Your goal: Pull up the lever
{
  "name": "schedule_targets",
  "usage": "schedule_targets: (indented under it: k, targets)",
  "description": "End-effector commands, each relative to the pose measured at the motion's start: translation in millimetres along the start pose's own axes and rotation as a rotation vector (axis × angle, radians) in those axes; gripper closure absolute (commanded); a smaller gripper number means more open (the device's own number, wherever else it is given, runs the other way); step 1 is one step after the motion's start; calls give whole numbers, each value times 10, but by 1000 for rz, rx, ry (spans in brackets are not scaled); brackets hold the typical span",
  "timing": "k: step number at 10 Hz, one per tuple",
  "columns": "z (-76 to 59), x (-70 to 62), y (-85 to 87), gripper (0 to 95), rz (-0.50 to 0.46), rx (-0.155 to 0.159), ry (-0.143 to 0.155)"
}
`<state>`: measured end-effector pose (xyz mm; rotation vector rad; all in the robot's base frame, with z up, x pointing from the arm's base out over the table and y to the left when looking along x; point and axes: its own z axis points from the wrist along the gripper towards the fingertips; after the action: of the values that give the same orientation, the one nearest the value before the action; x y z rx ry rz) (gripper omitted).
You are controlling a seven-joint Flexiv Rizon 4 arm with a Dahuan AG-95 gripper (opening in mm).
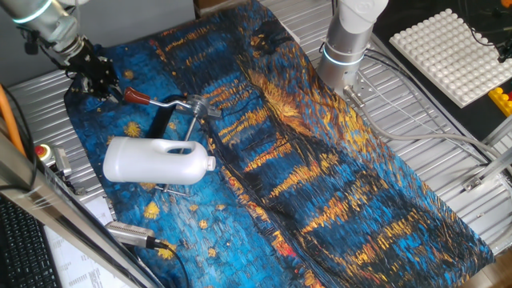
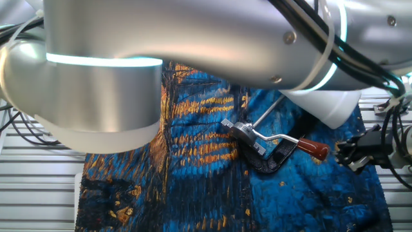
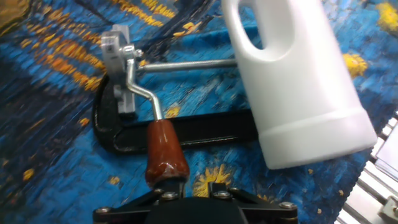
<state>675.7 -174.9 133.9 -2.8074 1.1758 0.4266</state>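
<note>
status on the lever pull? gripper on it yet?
Done: the gripper has been brought to the red-brown tip of the lever; the hand view shows the tip right at the fingers.
In hand: the grasp. The fingers have not closed on the tip.
Left: the pull itself. The lever slants up over the black base, beside the white jug.

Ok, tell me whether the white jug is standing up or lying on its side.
Lying on its side. The white jug rests lengthwise on the blue cloth, its capped neck pointing sideways beside the lever.
</note>
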Motion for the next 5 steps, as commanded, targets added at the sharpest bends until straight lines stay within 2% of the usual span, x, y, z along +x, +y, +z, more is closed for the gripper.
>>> schedule_targets:
  k: [1, 4, 5]
  targets:
    - [88, 76, 39, 760, -27, -10, 10]
    - [160, 111, 69, 760, -37, -30, 11]
    - [186, 116, 86, 760, -37, -41, 1]
